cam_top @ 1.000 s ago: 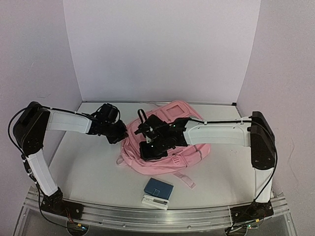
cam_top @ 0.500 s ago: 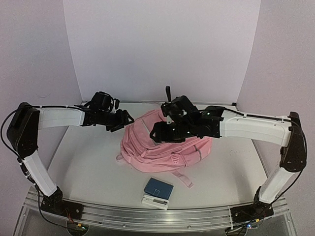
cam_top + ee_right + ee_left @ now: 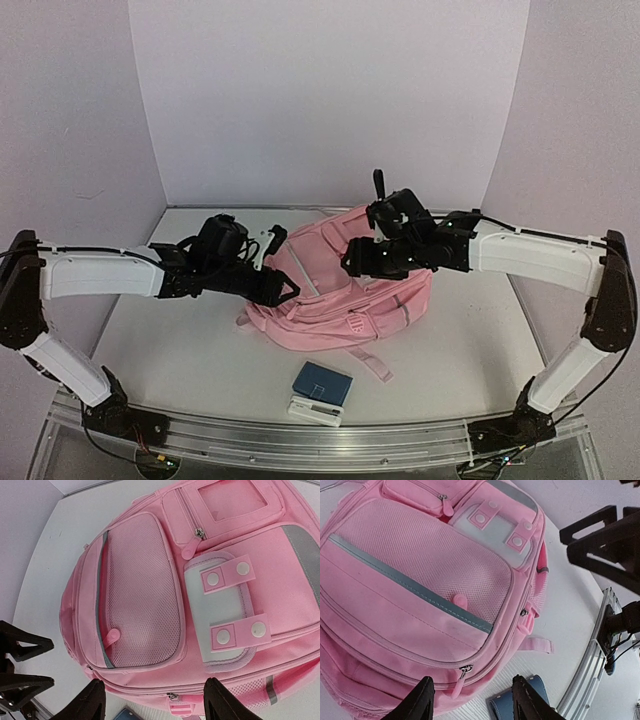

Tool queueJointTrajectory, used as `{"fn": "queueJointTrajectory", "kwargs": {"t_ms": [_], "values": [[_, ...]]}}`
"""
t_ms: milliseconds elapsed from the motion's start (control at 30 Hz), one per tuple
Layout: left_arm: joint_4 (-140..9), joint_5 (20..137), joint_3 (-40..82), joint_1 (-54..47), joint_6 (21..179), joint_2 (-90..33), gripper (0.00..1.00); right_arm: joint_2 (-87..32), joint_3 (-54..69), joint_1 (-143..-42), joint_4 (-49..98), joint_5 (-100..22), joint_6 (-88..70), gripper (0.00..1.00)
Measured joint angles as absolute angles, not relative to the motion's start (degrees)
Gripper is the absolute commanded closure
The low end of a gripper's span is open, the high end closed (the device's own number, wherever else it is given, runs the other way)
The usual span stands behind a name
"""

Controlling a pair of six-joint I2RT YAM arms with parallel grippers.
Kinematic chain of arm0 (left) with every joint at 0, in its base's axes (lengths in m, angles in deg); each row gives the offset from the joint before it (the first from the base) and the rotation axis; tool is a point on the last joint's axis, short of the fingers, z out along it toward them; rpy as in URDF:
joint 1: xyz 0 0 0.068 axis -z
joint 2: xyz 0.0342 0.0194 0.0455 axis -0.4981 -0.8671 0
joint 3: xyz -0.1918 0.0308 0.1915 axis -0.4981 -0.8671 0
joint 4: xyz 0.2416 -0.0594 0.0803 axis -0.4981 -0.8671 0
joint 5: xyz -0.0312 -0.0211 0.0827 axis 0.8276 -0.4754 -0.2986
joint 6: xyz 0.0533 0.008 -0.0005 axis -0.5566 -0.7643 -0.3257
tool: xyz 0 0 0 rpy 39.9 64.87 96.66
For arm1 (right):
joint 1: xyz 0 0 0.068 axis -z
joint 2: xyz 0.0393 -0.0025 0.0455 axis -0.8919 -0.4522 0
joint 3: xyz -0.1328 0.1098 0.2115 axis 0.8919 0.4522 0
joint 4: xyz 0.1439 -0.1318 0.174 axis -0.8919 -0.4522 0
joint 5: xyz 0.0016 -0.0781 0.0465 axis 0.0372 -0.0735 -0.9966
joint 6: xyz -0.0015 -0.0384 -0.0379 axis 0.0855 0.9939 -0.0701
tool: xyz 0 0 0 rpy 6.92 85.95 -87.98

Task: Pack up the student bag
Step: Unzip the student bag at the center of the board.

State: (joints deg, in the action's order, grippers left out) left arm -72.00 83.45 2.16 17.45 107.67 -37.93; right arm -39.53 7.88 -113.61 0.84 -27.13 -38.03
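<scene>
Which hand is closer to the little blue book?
Left. The left hand hovers over the left side of the pink bag, well behind the blue book; the right hand hovers farther back, over the bag's middle.

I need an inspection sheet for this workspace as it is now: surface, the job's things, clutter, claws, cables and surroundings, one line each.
Surface: white table, no spills seen.
Job's things: pink bag lies front up in the middle; the front pockets in view look zipped.
Clutter: blue item on a white box near the front edge.
Claws: left claw open, empty, at the bag's left edge; right claw open, empty, above the bag.
Cables: black cable along the right arm; wires by the left base.
Surroundings: plain walls on three sides; metal rail in front.
</scene>
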Motion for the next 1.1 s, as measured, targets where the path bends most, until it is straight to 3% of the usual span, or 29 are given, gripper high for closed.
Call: {"fn": "queueJointTrajectory", "kwargs": {"t_ms": [567,867,1000,1100], "values": [[-75.3,73.5,3.4,23.6,104.9,-45.5,0.62,-38.8,8.5,-113.5,1.6,-27.6,-38.1,0.33],[-75.2,73.0,5.1,23.5,104.6,-48.4,0.77,-38.8,8.5,-113.5,1.7,-28.1,-38.1,0.34],[-74.7,73.3,6.1,23.5,104.5,-49.7,0.98,-38.8,9.0,-113.5,1.9,-28.2,-37.6,0.42],[-74.9,73.5,6.1,23.6,104.6,-49.8,1.0,-38.4,10.2,-113.5,2.9,-28.7,-35.6,0.4]]}}
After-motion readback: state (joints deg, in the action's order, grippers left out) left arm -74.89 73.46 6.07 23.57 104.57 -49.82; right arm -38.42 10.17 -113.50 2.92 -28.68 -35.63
